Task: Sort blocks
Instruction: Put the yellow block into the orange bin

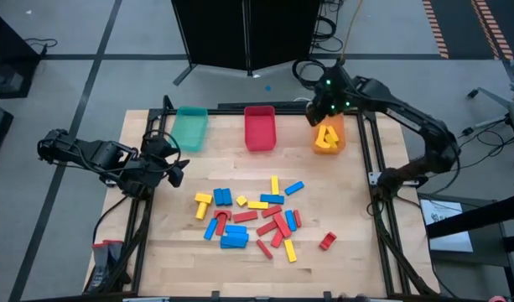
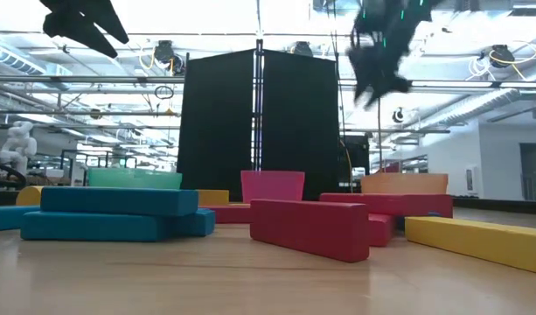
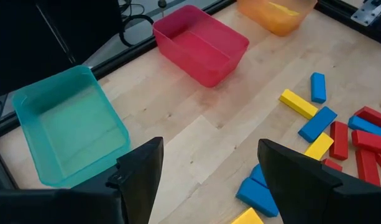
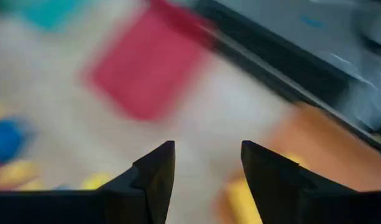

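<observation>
Three bins are sitting in a row along the far edge of the wooden table (image 1: pixel 340 210): a teal bin (image 1: pixel 189 128) on the left, a red bin (image 1: pixel 259 127) in the middle and an orange bin (image 1: pixel 329 134) on the right. A black panel (image 2: pixel 259 122) is standing behind them, beyond the table. In the low view the nearest blocks are filling the foreground and hiding the lower parts of the bins.

The right gripper (image 1: pixel 322 109) is hanging above the far side of the orange bin, its arm reaching in from the table's right edge and bending back toward the bin. Its fingers (image 4: pixel 156 171) are standing apart with nothing between them. A few yellow blocks (image 1: pixel 327 137) are lying inside the orange bin, tilted against each other.

The left gripper (image 1: pixel 174 168) is waiting over the table's left edge, near the teal bin, pointing toward the middle of the table. Its fingers (image 3: pixel 143 171) are spread wide and gripping nothing.

The remaining blocks (image 1: pixel 252 218) are lying in a loose pile at the middle of the table, red, yellow and blue mixed, their long axes pointing every which way. Several are touching or overlapping. One red block (image 1: pixel 327 242) is lying apart to the right of the pile, angled diagonally. The teal and red bins are showing no blocks inside.
</observation>
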You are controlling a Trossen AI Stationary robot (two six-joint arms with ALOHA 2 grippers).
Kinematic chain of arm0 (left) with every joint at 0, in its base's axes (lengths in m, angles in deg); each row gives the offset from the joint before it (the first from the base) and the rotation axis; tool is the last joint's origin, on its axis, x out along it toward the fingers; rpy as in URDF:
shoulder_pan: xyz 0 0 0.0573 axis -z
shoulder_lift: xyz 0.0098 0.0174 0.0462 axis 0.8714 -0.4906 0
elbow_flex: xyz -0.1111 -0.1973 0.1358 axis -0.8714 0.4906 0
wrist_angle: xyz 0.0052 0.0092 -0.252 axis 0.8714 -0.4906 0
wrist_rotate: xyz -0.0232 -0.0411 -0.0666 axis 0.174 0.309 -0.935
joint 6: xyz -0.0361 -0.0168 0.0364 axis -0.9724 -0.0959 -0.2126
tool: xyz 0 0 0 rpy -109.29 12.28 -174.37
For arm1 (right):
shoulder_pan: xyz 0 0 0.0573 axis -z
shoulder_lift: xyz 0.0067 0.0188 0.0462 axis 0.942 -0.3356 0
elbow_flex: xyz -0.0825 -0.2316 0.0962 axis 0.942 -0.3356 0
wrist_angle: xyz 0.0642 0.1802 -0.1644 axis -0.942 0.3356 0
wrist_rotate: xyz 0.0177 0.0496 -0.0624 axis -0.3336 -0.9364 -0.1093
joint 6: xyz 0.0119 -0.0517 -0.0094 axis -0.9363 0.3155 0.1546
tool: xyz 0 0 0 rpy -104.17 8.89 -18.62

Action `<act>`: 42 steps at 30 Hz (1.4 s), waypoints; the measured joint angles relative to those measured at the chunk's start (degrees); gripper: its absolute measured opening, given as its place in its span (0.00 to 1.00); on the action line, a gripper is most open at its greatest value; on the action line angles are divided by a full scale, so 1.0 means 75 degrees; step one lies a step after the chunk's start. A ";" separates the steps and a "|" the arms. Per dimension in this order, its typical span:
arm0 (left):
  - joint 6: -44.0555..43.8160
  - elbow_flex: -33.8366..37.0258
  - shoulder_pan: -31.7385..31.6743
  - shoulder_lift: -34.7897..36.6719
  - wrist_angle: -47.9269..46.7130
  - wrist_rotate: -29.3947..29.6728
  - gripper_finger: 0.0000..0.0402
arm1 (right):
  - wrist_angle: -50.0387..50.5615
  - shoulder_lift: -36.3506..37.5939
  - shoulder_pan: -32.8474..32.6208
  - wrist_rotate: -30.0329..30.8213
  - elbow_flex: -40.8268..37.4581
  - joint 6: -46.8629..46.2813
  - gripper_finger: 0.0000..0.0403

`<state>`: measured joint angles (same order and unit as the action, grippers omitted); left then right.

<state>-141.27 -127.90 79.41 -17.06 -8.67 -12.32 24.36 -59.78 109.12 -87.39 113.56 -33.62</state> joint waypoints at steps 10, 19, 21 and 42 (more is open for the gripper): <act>0.0003 -0.0003 0.0000 0.0000 0.0003 0.0091 0.67 | 0.0748 0.0045 -0.4126 -0.0646 -0.0299 -0.1368 0.44; 0.0057 -0.0003 0.0000 0.0000 0.0003 0.0049 0.67 | -0.1037 0.0043 -0.6901 0.0491 -0.1946 -0.6415 0.44; 0.0213 -0.0003 0.0000 0.0000 0.0000 -0.0050 0.67 | -0.1589 0.0040 -0.7365 0.0721 -0.2293 -0.7377 0.44; 0.0429 -0.0003 -0.0001 0.0003 -0.0008 -0.0860 0.67 | -0.0629 -0.3463 -0.8718 0.0601 -0.0027 -0.8937 0.44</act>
<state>-138.05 -127.93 79.40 -17.04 -8.73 -18.77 19.64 -85.76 43.74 -82.88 113.36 -100.65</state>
